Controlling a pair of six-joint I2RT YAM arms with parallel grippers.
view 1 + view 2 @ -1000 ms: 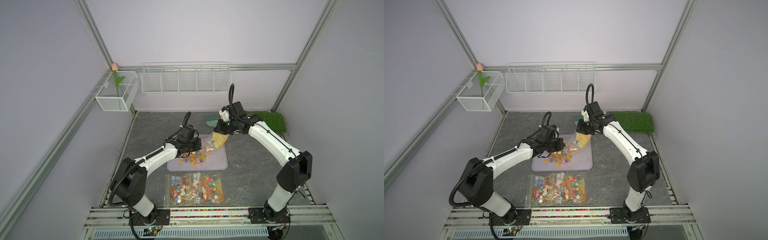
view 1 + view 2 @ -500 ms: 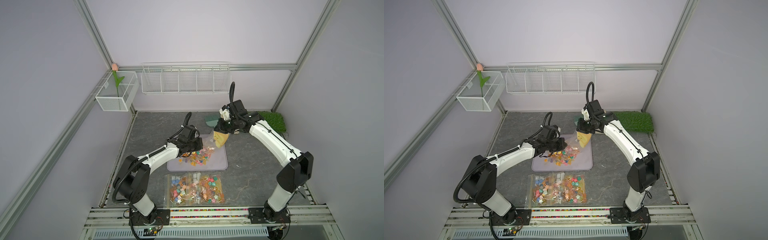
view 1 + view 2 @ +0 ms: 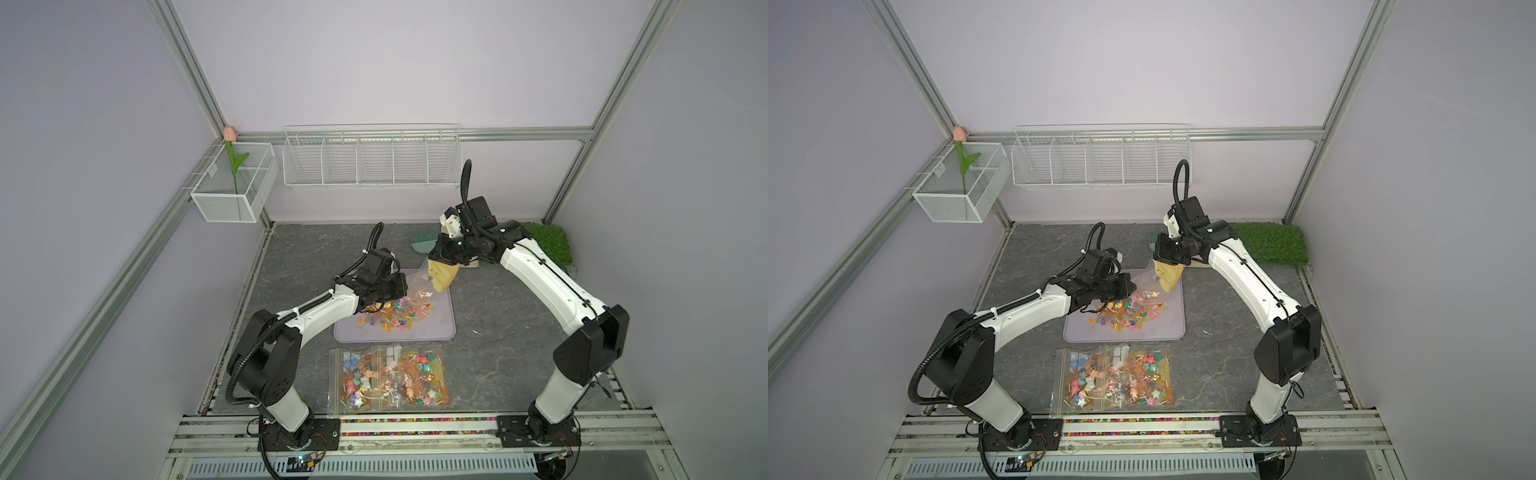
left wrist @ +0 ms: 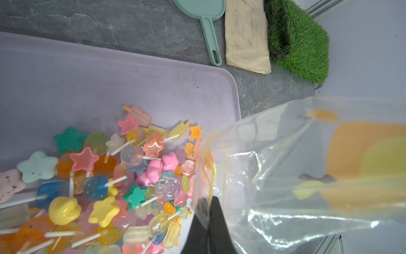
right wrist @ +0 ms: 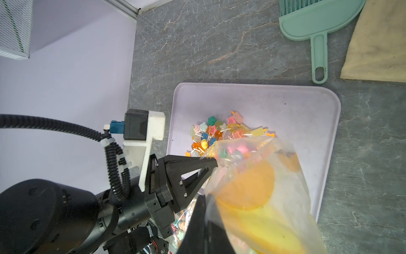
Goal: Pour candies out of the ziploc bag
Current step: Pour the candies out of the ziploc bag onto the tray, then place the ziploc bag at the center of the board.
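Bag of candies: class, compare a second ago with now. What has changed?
The left pincer, shut on the bag at its mouth, edged rightward; the right pincer, shut on its bottom, lifted slightly. The candies seem spread a little wider on the tray. Both grips and the full bags in front stayed.

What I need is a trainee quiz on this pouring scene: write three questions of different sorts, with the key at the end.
1. True or false: the left gripper and the right gripper are both shut on the ziploc bag.
2. Where do the poured candies lie? A: wire basket. B: lilac tray. C: grass mat.
3. Which gripper holds the bag's raised end?
Key: 1 true; 2 B; 3 the right gripper.
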